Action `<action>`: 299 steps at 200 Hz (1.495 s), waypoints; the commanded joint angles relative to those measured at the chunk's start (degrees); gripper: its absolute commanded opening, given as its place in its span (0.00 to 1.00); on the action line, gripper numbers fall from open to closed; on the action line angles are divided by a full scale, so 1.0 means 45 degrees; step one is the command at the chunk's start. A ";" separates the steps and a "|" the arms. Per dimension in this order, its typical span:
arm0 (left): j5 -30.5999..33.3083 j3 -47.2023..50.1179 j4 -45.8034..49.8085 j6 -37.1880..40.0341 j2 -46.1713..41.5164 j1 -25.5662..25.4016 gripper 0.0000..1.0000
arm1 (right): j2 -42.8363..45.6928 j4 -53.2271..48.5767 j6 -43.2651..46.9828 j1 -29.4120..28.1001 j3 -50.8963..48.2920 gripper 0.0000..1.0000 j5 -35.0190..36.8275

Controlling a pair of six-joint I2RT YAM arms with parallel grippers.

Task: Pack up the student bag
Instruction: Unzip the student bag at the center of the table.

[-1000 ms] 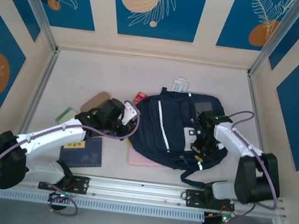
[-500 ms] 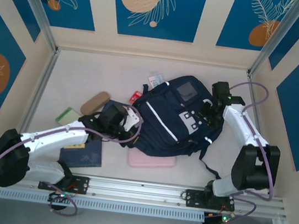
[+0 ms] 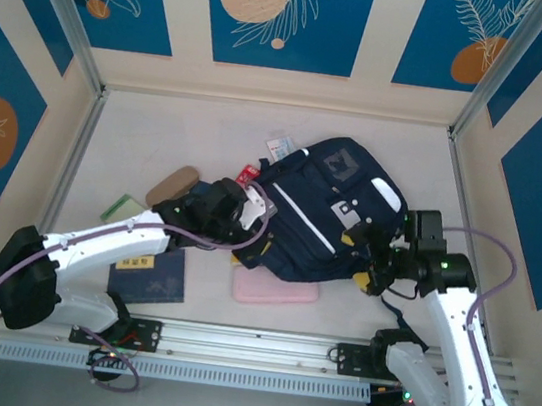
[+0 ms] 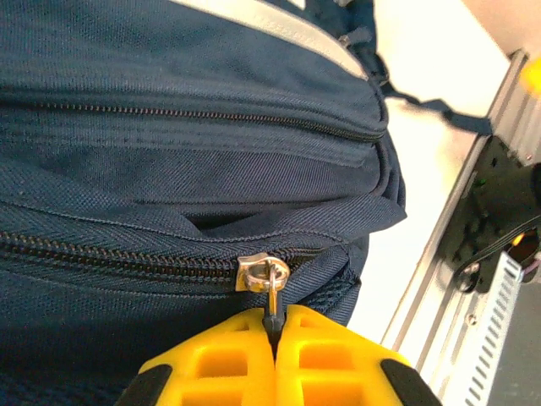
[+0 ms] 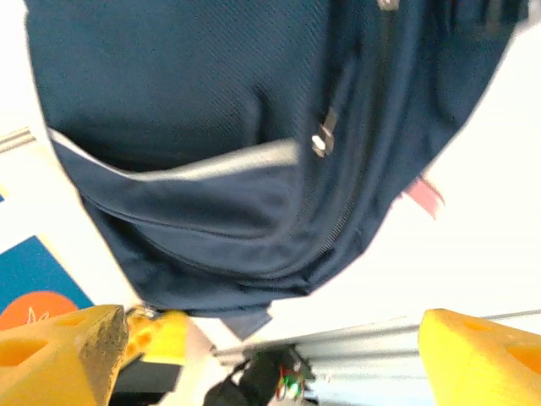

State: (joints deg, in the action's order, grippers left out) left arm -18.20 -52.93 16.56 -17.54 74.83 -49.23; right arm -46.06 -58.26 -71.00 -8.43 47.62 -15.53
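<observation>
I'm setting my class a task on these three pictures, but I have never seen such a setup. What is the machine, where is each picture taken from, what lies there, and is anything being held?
The machine is two white robot arms bolted at the near edge of a table, each ending in a yellow two-fingered gripper. The wide picture looks down from above and behind the arms. The other two come from small cameras on the wrists. On the table lies a big navy backpack, with a flat pink case, a navy booklet, a tan oval case and a few small items around it. The left gripper is shut on the backpack's zipper pull. The right gripper is open near the backpack and holds nothing.
</observation>
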 commanded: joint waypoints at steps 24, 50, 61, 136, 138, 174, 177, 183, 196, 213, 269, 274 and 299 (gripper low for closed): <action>0.0002 -0.1977 0.0024 -0.0535 0.0456 -0.1322 0.00 | 0.1118 0.0646 -0.3588 -0.0310 -0.1860 0.87 -0.2363; 0.0688 -0.2824 0.0723 -0.0848 0.1000 -0.2293 0.00 | 0.1124 0.2172 -0.4139 -0.0247 -0.2652 0.88 -0.2565; 0.0863 -0.3073 0.0872 -0.1008 0.1099 -0.2606 0.00 | 0.0839 0.2695 -0.3842 -0.0127 -0.2728 0.86 -0.2531; 0.1963 -0.3302 0.2148 -0.0645 0.0956 -0.3397 0.00 | 0.0783 0.2355 -0.1274 0.0363 -0.2717 0.06 -0.0719; 0.2024 -0.3308 0.2226 -0.0597 0.0942 -0.3396 0.00 | 0.0783 0.2305 -0.1180 0.0377 -0.2668 0.04 -0.0629; 0.4155 -0.3224 0.3872 -0.0661 0.0680 -0.3387 0.00 | 0.0683 0.1858 0.0319 0.0380 -0.2169 0.00 0.0119; 0.4175 -0.3139 0.3844 -0.0608 0.0630 -0.3377 0.00 | 0.0646 0.1863 0.0474 0.0370 -0.2142 0.00 0.0151; 0.4278 -0.2959 0.3840 -0.0547 0.0578 -0.3376 0.00 | 0.0602 0.1860 0.0756 0.0383 -0.2109 0.00 0.0215; 0.4626 -0.2747 0.4214 -0.0497 0.0497 -0.3304 0.00 | 0.0407 0.1980 0.1075 0.0371 -0.2128 0.00 -0.0039; 0.4883 -0.2499 0.4553 -0.0527 0.0285 -0.3030 0.00 | 0.0201 0.2311 0.1371 0.0366 -0.2124 0.00 -0.0579; 0.5004 -0.1380 0.4045 -0.0457 0.0211 -0.1210 0.00 | -0.0113 0.2804 0.2894 0.0410 -0.1505 0.00 -0.1568; 0.4982 -0.1310 0.3989 -0.0477 0.0289 -0.1078 0.00 | -0.0130 0.2812 0.2892 0.0332 -0.1501 0.00 -0.1654; 0.4991 -0.1127 0.3632 -0.0444 0.0529 -0.0705 0.00 | -0.0164 0.3028 0.3006 0.0048 -0.1358 0.00 -0.1836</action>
State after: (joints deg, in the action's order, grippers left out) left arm 1.61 -59.29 32.56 -20.47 76.88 -54.46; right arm -46.85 -47.27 -62.26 -7.20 38.92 -20.16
